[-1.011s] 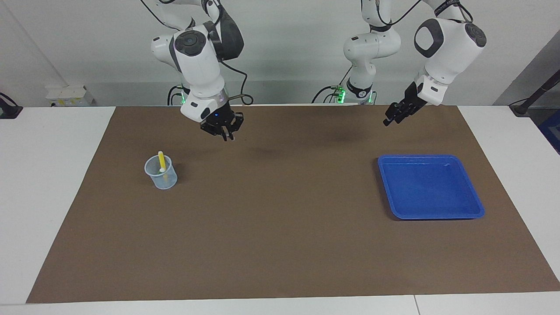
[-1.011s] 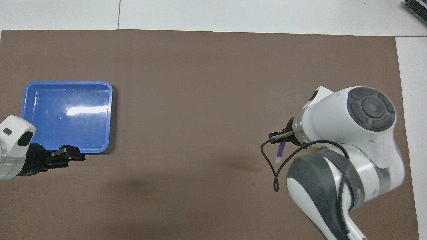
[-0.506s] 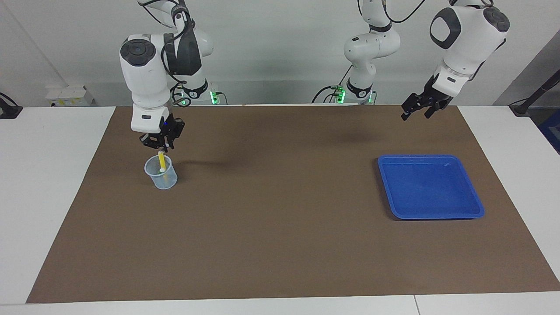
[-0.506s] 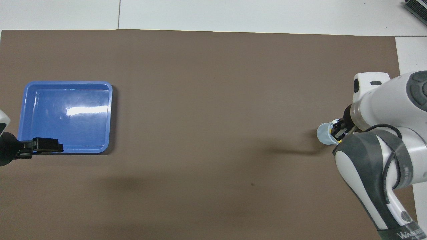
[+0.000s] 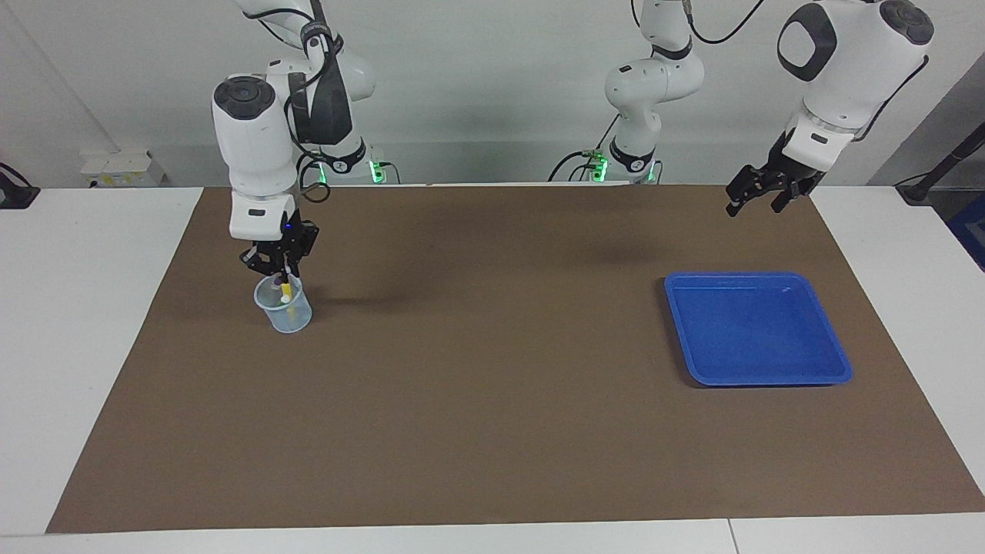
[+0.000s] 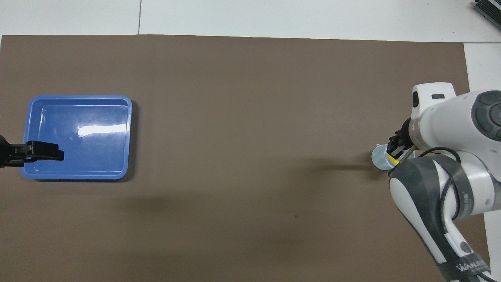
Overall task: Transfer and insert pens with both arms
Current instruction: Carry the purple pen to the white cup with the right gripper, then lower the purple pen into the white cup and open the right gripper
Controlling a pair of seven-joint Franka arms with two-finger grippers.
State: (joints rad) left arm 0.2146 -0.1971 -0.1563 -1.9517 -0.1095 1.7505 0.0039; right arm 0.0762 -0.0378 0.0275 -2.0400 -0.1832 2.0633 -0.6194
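A clear plastic cup (image 5: 285, 314) (image 6: 378, 158) stands on the brown mat toward the right arm's end of the table. A yellow pen (image 5: 285, 291) (image 6: 391, 159) leans inside it. My right gripper (image 5: 278, 275) (image 6: 393, 150) hangs straight down at the cup's rim, shut. The purple pen it carries reaches into the cup and is mostly hidden by the fingers. My left gripper (image 5: 752, 205) (image 6: 54, 152) is open and holds nothing, raised in the air over the tray's end of the mat. No green pen is in view.
A blue tray (image 5: 839, 362) (image 6: 78, 175) with nothing in it lies on the mat toward the left arm's end. The brown mat (image 5: 492, 400) covers most of the white table. Two small white arm bases with green lights stand at the robots' edge.
The right arm swung the purple pen across the mat to the cup and lowered it to the rim. The left gripper opened, lifted and drew back from the middle.
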